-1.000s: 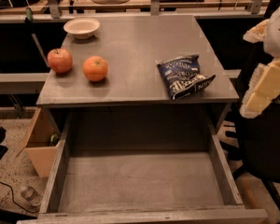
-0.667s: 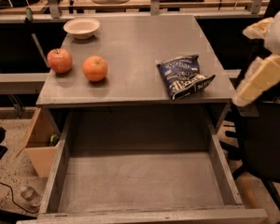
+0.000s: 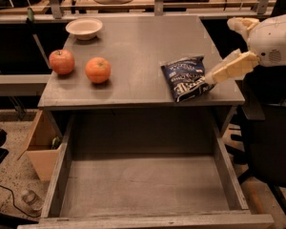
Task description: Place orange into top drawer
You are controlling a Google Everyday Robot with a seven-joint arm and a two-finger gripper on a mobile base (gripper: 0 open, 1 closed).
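The orange (image 3: 97, 69) sits on the left part of the grey tabletop (image 3: 143, 42), just right of a redder apple (image 3: 61, 61). The top drawer (image 3: 143, 185) is pulled wide open below the table's front edge, and nothing lies in it. My gripper (image 3: 215, 75) reaches in from the right edge of the table. Its cream tip is at the right edge of a dark blue chip bag (image 3: 185, 78), far to the right of the orange. It holds nothing that I can see.
A white bowl (image 3: 84, 28) stands at the back left of the tabletop. An open cardboard box (image 3: 40, 147) is on the floor left of the drawer. A black chair (image 3: 271, 142) stands to the right. Shelving runs behind the table.
My gripper has swung to the left, from beside the table's right edge to the chip bag. The orange, the apple and the drawer have not moved.
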